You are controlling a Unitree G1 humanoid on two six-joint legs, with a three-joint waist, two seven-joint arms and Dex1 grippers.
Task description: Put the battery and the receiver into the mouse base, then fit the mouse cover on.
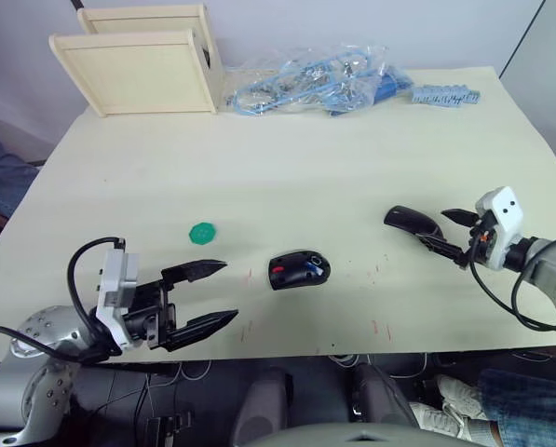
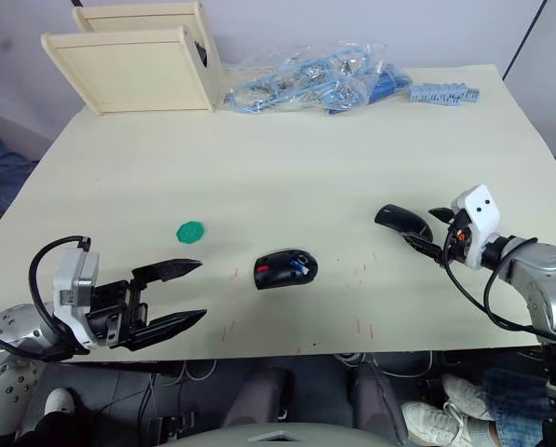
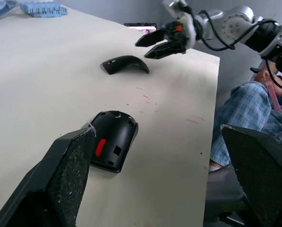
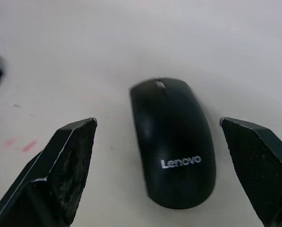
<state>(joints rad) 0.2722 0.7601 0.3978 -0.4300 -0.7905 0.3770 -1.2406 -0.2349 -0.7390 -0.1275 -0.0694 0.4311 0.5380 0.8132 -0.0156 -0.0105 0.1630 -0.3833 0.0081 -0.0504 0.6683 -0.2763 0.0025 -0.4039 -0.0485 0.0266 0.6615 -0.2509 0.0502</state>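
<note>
Table (image 1: 287, 158) first, since it's the biggest thing going: pale cream top with a few small red marks near the front edge; at the far left corner sit two light wooden box things (image 1: 140, 67), and next to them along the back edge a clear plastic bag of blue cables (image 1: 310, 79) plus a strip of blue blocks (image 1: 443, 94).

Left gripper (image 1: 214, 293) hangs over the front left of the table, fingers spread apart with nothing between them, tips aimed toward the mouse base; right gripper (image 1: 453, 233) is over on the right side, fingers also parted and empty, sitting right at the tail end of the mouse cover.

Mouse cover (image 4: 173, 142) lies flat on the table, rounded side up with white Lenovo lettering showing; in the right wrist view it sits between the two finger pads (image 4: 70, 163) without either one touching it.

Mouse base (image 1: 299, 269) is near the middle front, between the two grippers and closer to the left one; black with red parts, and there's a bit of blue showing in the open top; can't tell for sure if that's the battery seated in there; the receiver I can't pick out.

Small round green disc (image 1: 202, 232) sits on its own behind the left gripper's tips.
</note>
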